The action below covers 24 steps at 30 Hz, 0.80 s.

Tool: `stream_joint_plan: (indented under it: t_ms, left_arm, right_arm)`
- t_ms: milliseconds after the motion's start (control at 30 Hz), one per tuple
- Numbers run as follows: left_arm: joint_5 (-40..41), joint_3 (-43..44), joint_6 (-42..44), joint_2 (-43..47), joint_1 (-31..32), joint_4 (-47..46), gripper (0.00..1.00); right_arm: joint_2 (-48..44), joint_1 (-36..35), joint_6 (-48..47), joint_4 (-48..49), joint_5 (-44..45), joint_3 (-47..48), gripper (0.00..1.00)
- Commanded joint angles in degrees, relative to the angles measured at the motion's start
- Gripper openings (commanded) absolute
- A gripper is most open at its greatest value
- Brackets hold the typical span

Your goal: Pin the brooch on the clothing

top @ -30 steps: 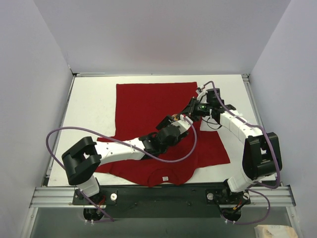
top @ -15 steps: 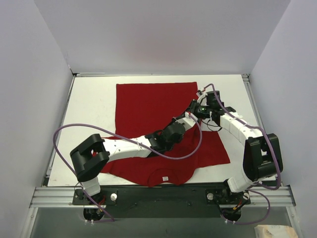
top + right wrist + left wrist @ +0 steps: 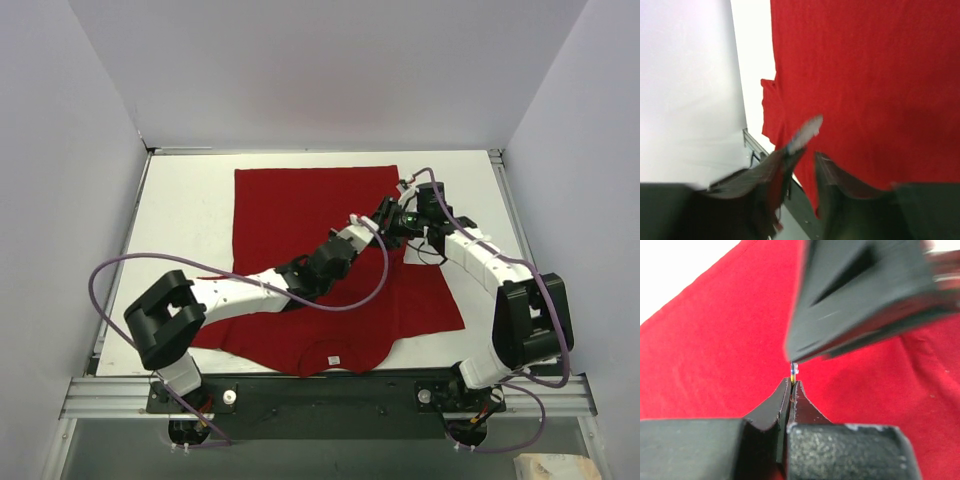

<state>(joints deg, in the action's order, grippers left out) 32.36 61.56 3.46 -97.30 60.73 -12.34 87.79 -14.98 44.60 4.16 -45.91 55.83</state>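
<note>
The clothing, a red T-shirt (image 3: 290,215), lies flat on the white table with its white neck label (image 3: 335,360) near the front edge. Both grippers meet above its right part. My left gripper (image 3: 368,222) (image 3: 792,383) is shut on the brooch (image 3: 793,371), which shows edge-on as a thin yellow and blue sliver sticking out of the tips. A right finger (image 3: 855,305) hangs blurred just above it. My right gripper (image 3: 390,218) (image 3: 807,152) has its jaws apart; a blurred pale disc (image 3: 806,131) sits against the tip of one finger, not pinched.
Bare white table (image 3: 185,215) lies left of the shirt, and a narrower strip (image 3: 470,195) lies to its right. White walls enclose three sides. A metal rail (image 3: 320,395) runs along the front. Purple cables (image 3: 150,262) loop over both arms.
My left arm shifted a little toward the back, still at the right gripper's tips and its jaws closed on the brooch. The right jaws, shut before, have come apart.
</note>
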Motion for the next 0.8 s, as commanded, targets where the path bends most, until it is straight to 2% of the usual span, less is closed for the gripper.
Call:
stream_joint_plan:
  t_ms: [0,167,233,367,433,500,533,633,767]
  left_arm:
    - [-7.7,-3.5,-7.6,7.3,-6.0,-2.3,0.00]
    - [-20.6,-8.6,-13.7,14.7,-12.3,-2.2,0.00]
    - [-29.3,-10.3,-15.8,18.2,-16.1,-3.0,0.00]
    - [-44.0,-14.7,-22.2,24.3,-22.5,-5.8,0.00]
    - [-51.6,-16.7,-23.8,27.7,-25.9,-7.3,0.00]
    - [-55.8,-17.2,-25.1,30.1,-27.3,-6.9,0.00]
    - [-59.0,-17.1,-25.0,30.7,-28.2,-6.4,0.00]
    - [-62.0,-16.9,-24.8,32.9,-28.6,-4.9,0.00]
    - [-63.3,-17.4,-26.0,34.7,-28.8,-5.5,0.00]
  right_arm:
    - [-5.3,-0.4,0.1,1.8,-1.4,0.1,0.42]
    - [-8.2,0.5,-0.2,4.1,-1.6,1.1,0.63]
    - [-9.4,0.9,-0.2,5.8,-2.2,1.2,0.71]
    - [-10.8,0.8,1.4,15.8,-5.5,-0.4,0.84]
    - [-11.1,0.8,2.3,19.6,-7.3,-1.6,0.86]
    - [-11.0,0.3,4.0,24.5,-9.2,-2.2,0.87]
    - [-10.6,0.0,4.5,27.4,-9.7,-2.5,0.85]
    - [-10.2,-1.6,6.4,32.0,-11.7,-2.7,0.79]
    - [-10.5,-5.5,4.5,32.9,-12.0,-2.3,0.70]
